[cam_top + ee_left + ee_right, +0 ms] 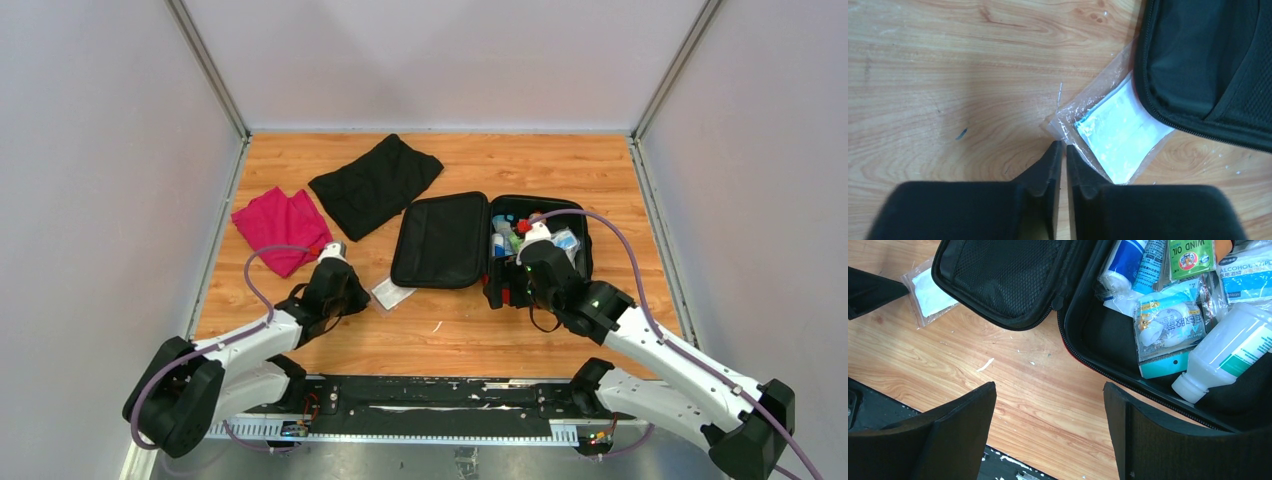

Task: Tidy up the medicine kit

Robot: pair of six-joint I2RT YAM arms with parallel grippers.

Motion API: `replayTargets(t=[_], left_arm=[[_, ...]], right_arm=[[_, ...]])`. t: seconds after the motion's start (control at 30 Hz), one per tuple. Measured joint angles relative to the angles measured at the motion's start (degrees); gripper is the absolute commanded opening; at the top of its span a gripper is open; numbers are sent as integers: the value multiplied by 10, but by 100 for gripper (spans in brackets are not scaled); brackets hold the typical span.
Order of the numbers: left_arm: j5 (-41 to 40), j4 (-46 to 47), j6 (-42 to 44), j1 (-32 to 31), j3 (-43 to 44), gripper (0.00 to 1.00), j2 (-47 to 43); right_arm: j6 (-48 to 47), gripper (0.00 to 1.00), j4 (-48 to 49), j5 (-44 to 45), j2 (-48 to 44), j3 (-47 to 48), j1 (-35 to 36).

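Observation:
The medicine kit (442,240) lies open at mid table, black lining up, its red outside showing only at the near edge. Its right half holds a white bottle (1228,352), a taped roll packet (1168,325), a blue tube (1125,260) and other packets. A clear packet (393,293) with a white pad lies on the wood by the lid's near left corner. My left gripper (1063,145) is shut, its tips just by the packet's (1113,135) crumpled corner. My right gripper (1050,385) is open and empty above bare wood, just in front of the kit's (998,280) near edge.
A black cloth (375,183) lies at the back, left of the kit. A magenta cloth (278,228) lies at the left edge. Grey walls close in the table on three sides. The black mounting rail (430,400) runs along the near edge.

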Motion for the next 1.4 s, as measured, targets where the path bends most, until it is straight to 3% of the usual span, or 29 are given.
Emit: replayTargets(t=[0.13,0.37,0.6,0.63,0.73,0.83,1.13,1.4], left_arm=[[-7,1,2,0,-2,0,-1],[-36,-73,15,0,11,0,-79],[-76,-169,40,0,82,0,-187],[-80,-177,42,0,90,6,-194],[-83,-187,50,0,95,45,-198],[-72,-183,67,0,95,59,-165],[11,-174,170,0,173,62,89],[35,-166,245,0,231,61,151]], right_arm=[[0,83,0,0,0,0,0],[0,84,0,1,-1,-3,0],[0,84,3,1,-1,-8,0],[0,84,5,1,0,-8,0],[0,84,8,0,1,-9,0],[0,84,10,-1,1,-9,0],[0,84,12,-3,-5,-12,0],[0,85,12,-5,-12,-18,0]])
